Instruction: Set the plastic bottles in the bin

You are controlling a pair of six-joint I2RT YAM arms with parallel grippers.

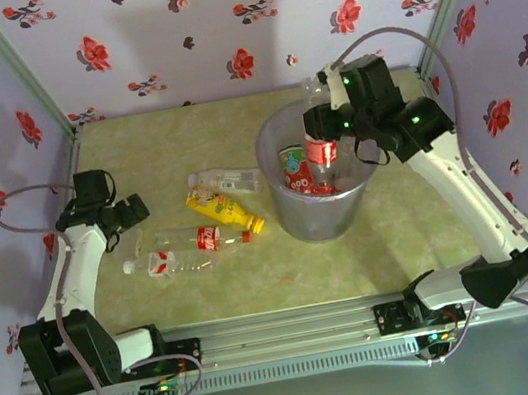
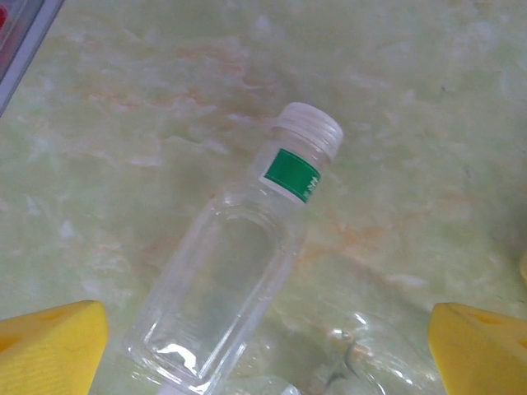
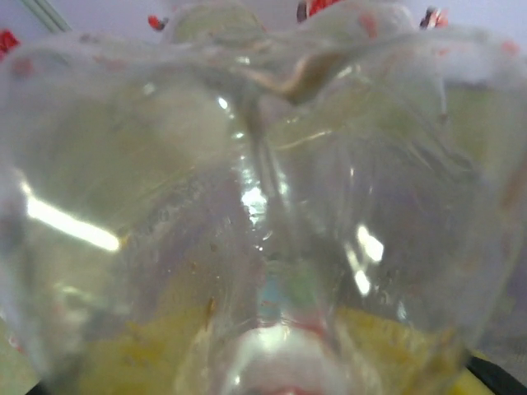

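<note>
bin (image 1: 320, 218): round, translucent grey, tapering toward its base, standing toward 3 o'clock of the table's middle. a red-labelled bottle (image 1: 293, 166) lies inside.

right gripper (image 1: 319, 125): above the bin, clamped tight on a clear crushed bottle with a red label, the held bottle (image 1: 322, 155). it hangs roughly upright, lower end below the rim. in the right wrist view the held bottle (image 3: 263, 206) is a dented clear wall pressed close to the lens; which end is up cannot be told.

loose bottles, at 9 o'clock of the bin:
- white-label bottle (image 1: 225, 180), clear, axis about 9–3.
- yellow bottle (image 1: 223, 210), axis 10–4, cap toward 4.
- red-label bottle (image 1: 202, 238), clear, axis about 9–3, red cap toward 3.

left gripper (image 1: 131, 214): low, at 9 o'clock of these. in the left wrist view the left gripper (image 2: 268, 317) has yellow pads spread wide, holding nothing; between them lies a green-band bottle (image 2: 221, 284), clear, white cap toward 1 o'clock, axis 7–1.

table top (image 1: 401, 225): pale green marbled. walls (image 1: 215, 23): lavender, with red and black flowers. metal rail (image 1: 286, 331) along the near edge.
</note>
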